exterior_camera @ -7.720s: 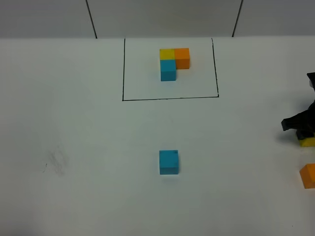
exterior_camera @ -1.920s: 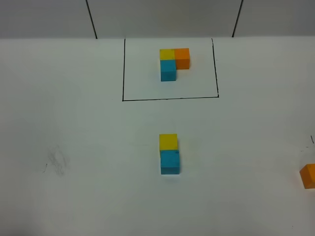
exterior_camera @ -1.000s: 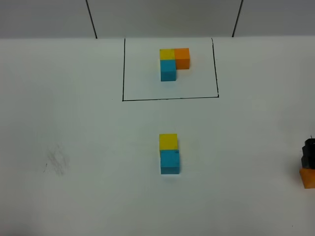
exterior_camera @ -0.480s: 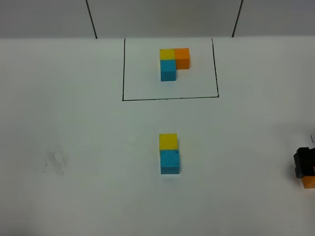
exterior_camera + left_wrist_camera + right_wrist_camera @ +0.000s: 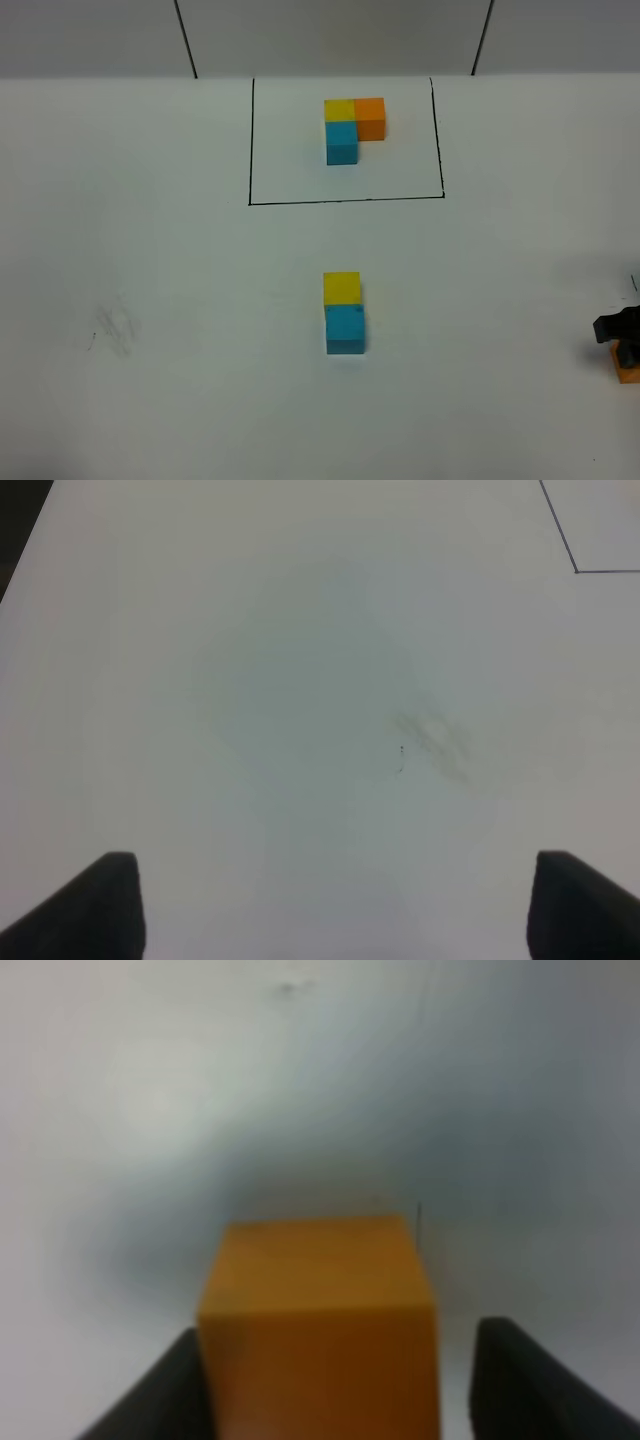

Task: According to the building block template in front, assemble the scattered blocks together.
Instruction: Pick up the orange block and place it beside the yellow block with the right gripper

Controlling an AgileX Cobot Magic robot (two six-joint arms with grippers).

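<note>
The building block template (image 5: 351, 128), a yellow, orange and cyan-blue L of joined cubes, sits inside the black drawn rectangle at the far side. Of the scattered blocks, the yellow cube (image 5: 342, 286) touches the far face of the cyan-blue cube (image 5: 344, 328) at mid-table. The orange cube (image 5: 630, 374) lies at the right edge under my right gripper (image 5: 618, 334). In the right wrist view the orange cube (image 5: 318, 1320) stands between the fingers of the right gripper (image 5: 335, 1380): one finger is against it, and a gap shows at the other. My left gripper (image 5: 335, 910) is open over bare table.
A faint grey smudge (image 5: 112, 330) marks the white table on the left, also visible as the smudge (image 5: 435, 742) ahead of the left gripper. A corner of the black rectangle (image 5: 577, 570) shows there. The back wall rises behind the template.
My right gripper has moved to the orange cube at the right edge, and its fingers have narrowed around it. The left gripper and the other cubes have not moved.
</note>
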